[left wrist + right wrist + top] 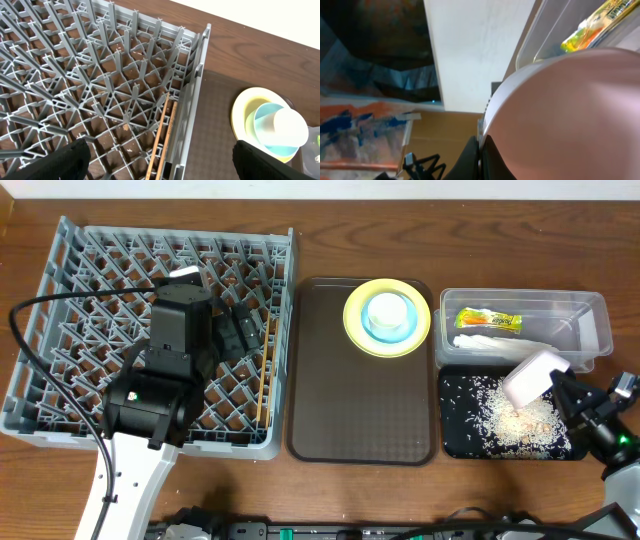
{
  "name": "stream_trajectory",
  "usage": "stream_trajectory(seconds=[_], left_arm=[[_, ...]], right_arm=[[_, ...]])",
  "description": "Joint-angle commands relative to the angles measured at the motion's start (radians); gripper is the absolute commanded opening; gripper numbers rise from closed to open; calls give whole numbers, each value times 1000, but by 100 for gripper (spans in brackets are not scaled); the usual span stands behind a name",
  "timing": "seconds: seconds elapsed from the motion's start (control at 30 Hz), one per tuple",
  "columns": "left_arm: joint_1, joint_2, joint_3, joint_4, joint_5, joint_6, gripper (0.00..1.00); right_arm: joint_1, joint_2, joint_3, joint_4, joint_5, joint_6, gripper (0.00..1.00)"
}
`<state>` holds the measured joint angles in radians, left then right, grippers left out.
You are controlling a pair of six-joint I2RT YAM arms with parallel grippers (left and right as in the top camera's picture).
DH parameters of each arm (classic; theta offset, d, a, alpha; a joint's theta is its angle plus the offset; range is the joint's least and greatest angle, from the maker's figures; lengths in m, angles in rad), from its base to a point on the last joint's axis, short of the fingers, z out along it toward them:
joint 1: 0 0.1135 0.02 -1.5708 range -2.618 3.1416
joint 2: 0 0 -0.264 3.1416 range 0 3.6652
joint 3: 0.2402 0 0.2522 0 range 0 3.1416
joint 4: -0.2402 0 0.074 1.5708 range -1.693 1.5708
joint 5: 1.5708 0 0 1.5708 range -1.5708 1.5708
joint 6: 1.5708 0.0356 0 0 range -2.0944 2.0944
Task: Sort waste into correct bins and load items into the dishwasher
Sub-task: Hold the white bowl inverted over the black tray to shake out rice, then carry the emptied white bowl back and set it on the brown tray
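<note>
The grey dish rack (60, 330) fills the left. My left gripper (238, 330) hovers over its right part, open and empty, fingers wide apart in the left wrist view (160, 160). The wooden chopsticks (266, 370) lie in the rack by its right wall (162, 132). My right gripper (566, 387) is shut on the rim of the white bowl (533, 375), tilted over the black tray (455, 442), where rice grains (515, 420) lie. The bowl fills the lower right of the right wrist view (560, 115). The clear tub (595, 305) holds the snack wrapper (488, 320) and napkin (495, 342).
The dark brown serving tray (340, 390) lies in the middle. At its far end is the yellow plate (355, 330) with the light blue bowl (372, 328) and white cup (388, 310) stacked on it, also seen in the left wrist view (290, 127).
</note>
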<state>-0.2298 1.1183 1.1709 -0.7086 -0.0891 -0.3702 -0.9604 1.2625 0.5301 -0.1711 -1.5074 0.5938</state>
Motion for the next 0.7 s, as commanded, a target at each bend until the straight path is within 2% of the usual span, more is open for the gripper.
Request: stream_trajectory(seconds=[0.0,0.17,0.27,0.4,0.47,0.67], left_arm=[[5,-2,6,-2,-16,-8,94],[5,-2,6,-2,-16,-8,94],[5,-2,6,-2,-16,-8,94],[5,-2,6,-2,-16,-9,94],[5,-2,6,-2,-16,-8,94],[5,-2,6,-2,-16,-8,94]], right_arm=[[57,-69,45,63,11,147,1],[191,-180,113,175,79,327,1],[323,-233,160,182,159,353,1],[571,-253,215,163,288,351,2],[710,-249,230,108,397,311,2],[1196,-201,332,-219,966,62,1]])
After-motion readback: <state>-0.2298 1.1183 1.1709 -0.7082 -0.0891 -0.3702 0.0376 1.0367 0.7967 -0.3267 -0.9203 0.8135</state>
